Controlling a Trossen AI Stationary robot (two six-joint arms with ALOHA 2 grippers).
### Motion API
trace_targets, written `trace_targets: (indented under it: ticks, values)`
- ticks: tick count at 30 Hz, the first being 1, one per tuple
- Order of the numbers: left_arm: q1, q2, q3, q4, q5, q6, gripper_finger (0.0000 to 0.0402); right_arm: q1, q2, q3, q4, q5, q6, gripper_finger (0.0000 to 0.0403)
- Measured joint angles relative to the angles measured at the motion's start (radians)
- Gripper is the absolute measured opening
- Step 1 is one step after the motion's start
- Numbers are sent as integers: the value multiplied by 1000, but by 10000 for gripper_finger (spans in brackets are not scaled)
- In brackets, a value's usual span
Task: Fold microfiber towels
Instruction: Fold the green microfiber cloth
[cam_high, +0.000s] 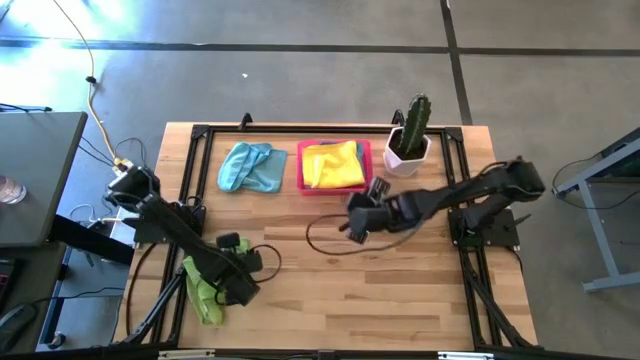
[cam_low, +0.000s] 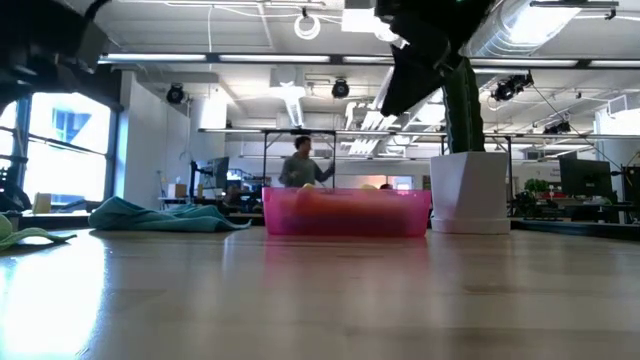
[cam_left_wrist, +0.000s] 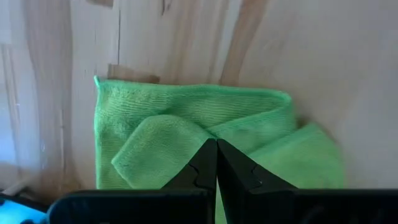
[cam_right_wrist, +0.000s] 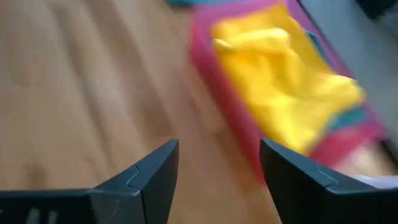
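Lime green towel (cam_left_wrist: 205, 137) lies crumpled and partly folded at the near left corner of the wooden table (cam_high: 330, 300), one rounded flap turned over on top; it also shows in the high view (cam_high: 203, 287) under the left arm. Left gripper (cam_left_wrist: 216, 163) sits right over it, fingers pressed together, tips on or just above the cloth, cannot tell whether any fabric is caught between them.

Light blue towel (cam_high: 250, 166) lies bunched at the far side of the table, just left of the pink tray (cam_high: 303, 170). Yellow towel (cam_high: 333, 163) fills the tray, rumpled, with a bit of blue-green cloth showing beside it in the right wrist view (cam_right_wrist: 283, 74).

Right gripper (cam_right_wrist: 217, 165) hovers above bare wood near the tray, fingers partly open, holding nothing; from above it is mid-table (cam_high: 357, 226).

Only the left wrist view shows the green towel's fold. The low view shows the tray wall (cam_low: 345, 215), the blue towel as a flat heap (cam_low: 160, 215), a potted cactus in a white pot (cam_low: 468, 190) and a person (cam_low: 300, 165) in the room behind.
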Motion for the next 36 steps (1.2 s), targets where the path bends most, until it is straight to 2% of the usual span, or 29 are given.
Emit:
trace_targets:
  ticks: [6,9,16,19,23,25,27,29,33,36]
  values:
    - [24,105,-1,33,79,79,0,82,-41,-158,288,0,8,216]
    - [29,135,-1,106,103,140,0,103,-41,-178,333,0,9,216]
    - [83,162,2,427,152,338,0,123,-40,-181,364,1,8,216]
    - [111,163,7,582,141,496,0,134,-47,-175,392,-3,-1,216]
    - [152,162,7,781,32,831,0,143,-48,-175,464,2,-60,216]
    - [168,162,8,822,-27,917,0,143,-50,-175,486,1,-55,216]
    - [179,155,8,788,-63,906,0,143,-50,-175,485,1,-14,216]
    - [181,127,6,718,-59,827,0,143,-50,-175,482,-8,32,216]
    - [172,87,8,558,32,643,3,142,-50,-175,481,-81,51,216]
    - [156,56,8,434,95,605,20,142,-50,-175,490,-96,45,216]
